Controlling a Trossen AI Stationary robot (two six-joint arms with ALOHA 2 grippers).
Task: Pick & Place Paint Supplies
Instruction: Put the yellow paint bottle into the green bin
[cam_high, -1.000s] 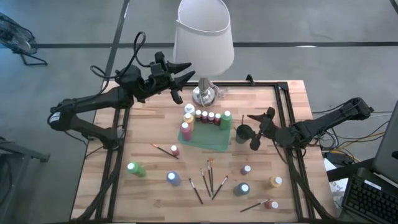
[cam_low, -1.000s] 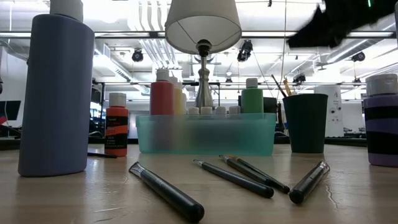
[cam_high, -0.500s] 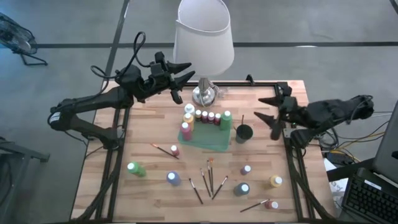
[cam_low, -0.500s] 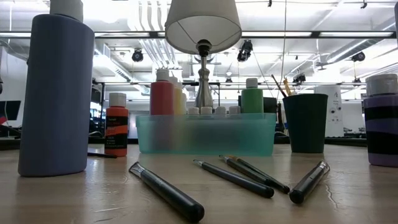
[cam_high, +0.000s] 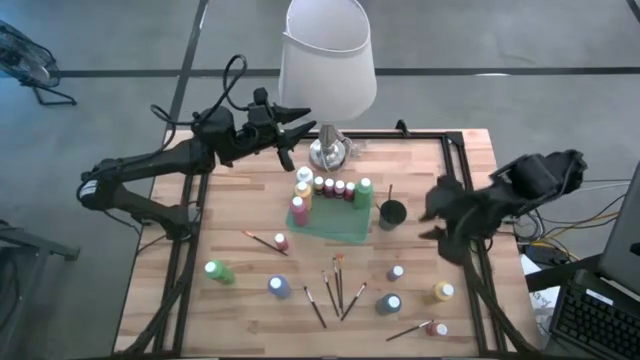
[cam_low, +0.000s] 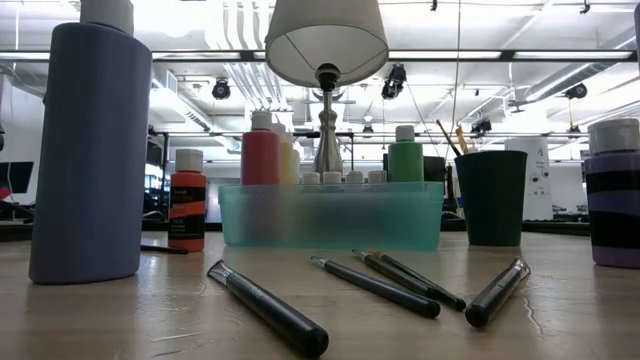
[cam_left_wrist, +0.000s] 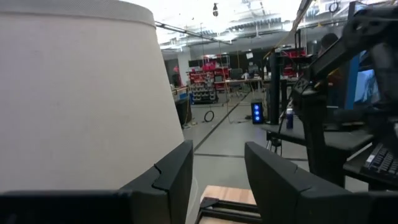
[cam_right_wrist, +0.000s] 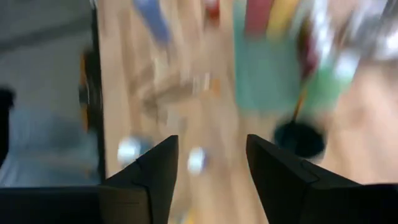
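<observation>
My right pincer (cam_high: 437, 210) hangs part open and empty over the table's right side, near the dark cup (cam_high: 392, 213). My left pincer (cam_high: 290, 128) waits open beside the lamp (cam_high: 326, 60), also empty. Several paint bottles (cam_high: 330, 187) stand in the green tray (cam_high: 340, 226); other bottles and the brushes (cam_high: 335, 285) lie scattered on the wood in front

White-capped paint bottles (cam_high: 330, 186) upright in teal tray (cam_high: 335, 228), others scattered on table, six paintbrushes (cam_high: 335, 285) lying flat
</observation>
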